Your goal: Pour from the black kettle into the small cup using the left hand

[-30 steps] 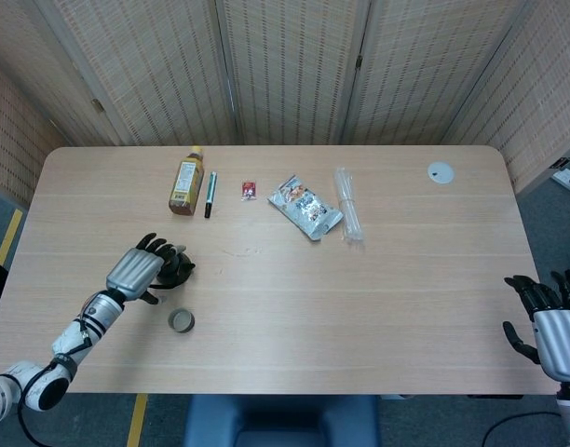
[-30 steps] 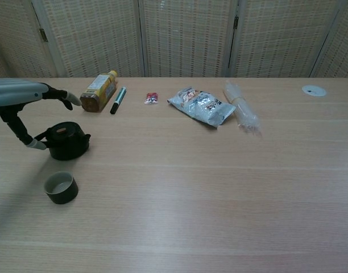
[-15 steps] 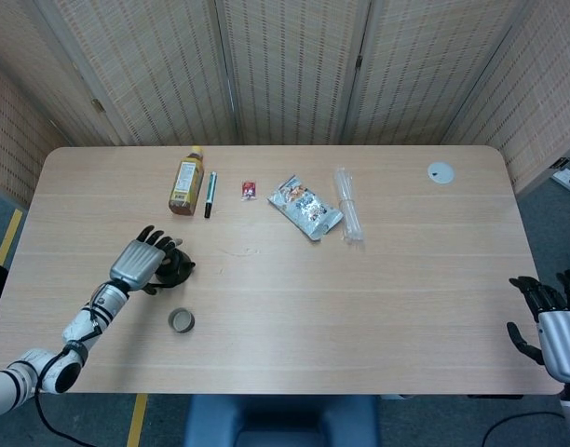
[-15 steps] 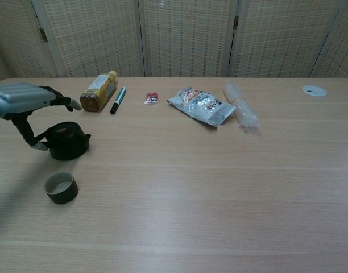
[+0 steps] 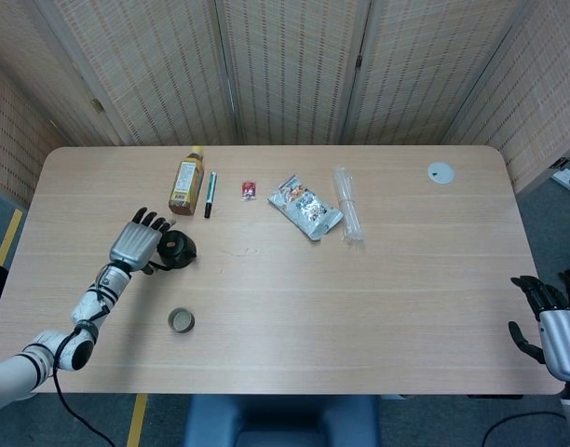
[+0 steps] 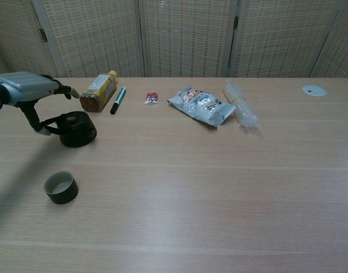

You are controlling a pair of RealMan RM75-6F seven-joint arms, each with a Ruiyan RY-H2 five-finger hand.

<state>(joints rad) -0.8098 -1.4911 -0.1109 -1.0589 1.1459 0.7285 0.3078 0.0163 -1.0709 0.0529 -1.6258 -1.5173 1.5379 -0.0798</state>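
Note:
The black kettle (image 5: 179, 249) (image 6: 78, 129) stands left of centre, its handle pointing toward my left hand (image 5: 136, 244) (image 6: 27, 89). That hand hovers just left of and above it, thumb reaching down to the handle (image 6: 50, 123) and hooking it, the other fingers stretched out over the kettle. The small dark cup (image 5: 181, 320) (image 6: 61, 187) sits upright nearer the front edge, apart from kettle and hand. My right hand (image 5: 549, 315) hangs off the table's front right corner with fingers spread, holding nothing; it shows only in the head view.
Along the back of the table (image 5: 378, 279) lie a yellow bottle (image 5: 185, 182), a dark pen (image 5: 210, 194), a small red packet (image 5: 250, 190), a silver snack bag (image 5: 305, 208), a clear bundle of straws (image 5: 348, 215) and a white disc (image 5: 441, 171).
My left hand has moved away from the front edge, and the kettle has shifted with it, farther from the cup and slightly right. The right hand has stayed at the same height.

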